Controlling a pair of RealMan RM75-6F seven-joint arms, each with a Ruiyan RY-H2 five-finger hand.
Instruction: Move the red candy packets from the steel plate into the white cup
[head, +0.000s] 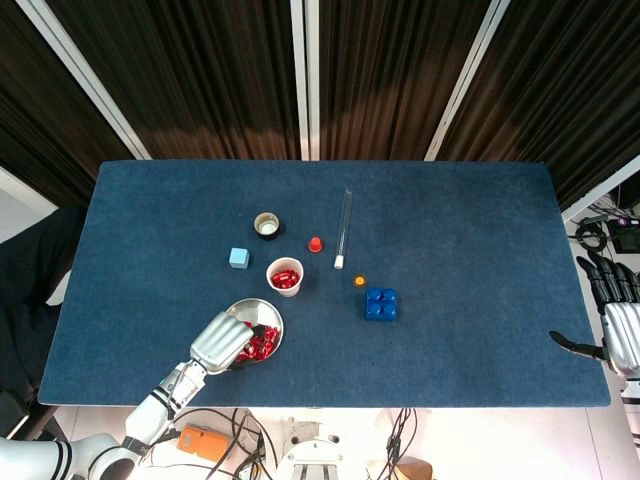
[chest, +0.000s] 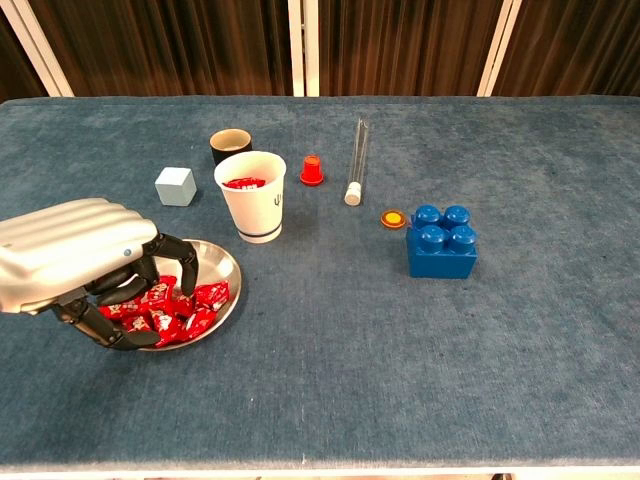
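The steel plate (head: 250, 303) (chest: 225, 262) lies near the table's front left with several red candy packets (head: 262, 343) (chest: 200, 298) in it. My left hand (head: 222, 342) (chest: 75, 255) hangs low over the plate's left part, fingers arched down onto the packets and thumb under them at the near side. No packet is lifted. Its palm hides part of the pile. The white cup (head: 284, 277) (chest: 251, 197) stands upright just behind the plate with red packets inside. My right hand (head: 622, 325) stays off the table's right edge with fingers spread, holding nothing.
A pale cube (chest: 175, 186) and a black cup (chest: 230, 146) sit behind the plate. A red cap (chest: 312, 170), a glass tube (chest: 356, 160), an orange disc (chest: 394, 218) and a blue brick (chest: 441, 241) lie right of the white cup.
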